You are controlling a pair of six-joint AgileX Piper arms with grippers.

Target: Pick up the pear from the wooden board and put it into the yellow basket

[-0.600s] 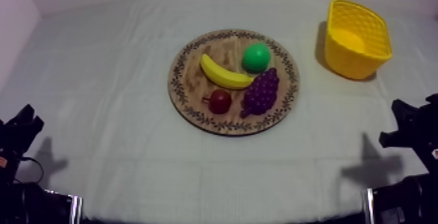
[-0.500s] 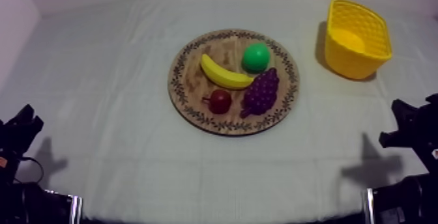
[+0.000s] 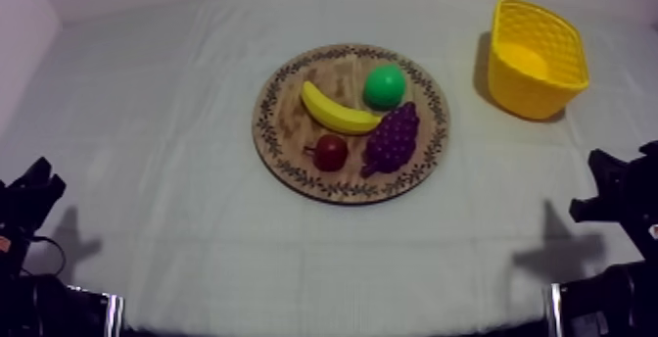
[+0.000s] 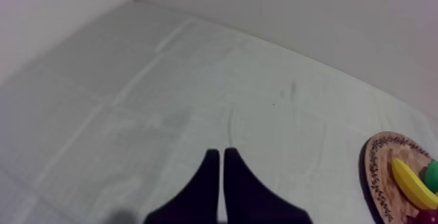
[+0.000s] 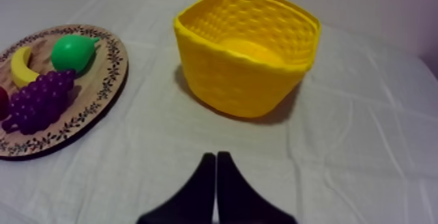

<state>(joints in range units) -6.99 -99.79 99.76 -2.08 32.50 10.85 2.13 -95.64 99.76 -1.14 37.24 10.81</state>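
Soft, even light; yellow basket throws short dark shadow on cloth; top-view edges bowed.

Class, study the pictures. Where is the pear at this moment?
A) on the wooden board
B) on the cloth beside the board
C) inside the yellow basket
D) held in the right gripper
A: the pear rests on the wooden board next to the banana, and the yellow basket holds nothing.

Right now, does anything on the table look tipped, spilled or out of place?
Nothing stands out. The pear, banana, grapes and small red fruit all lie on the wooden board. The yellow basket stands upright and empty. The left hand and right hand are shut, away from the fruit.
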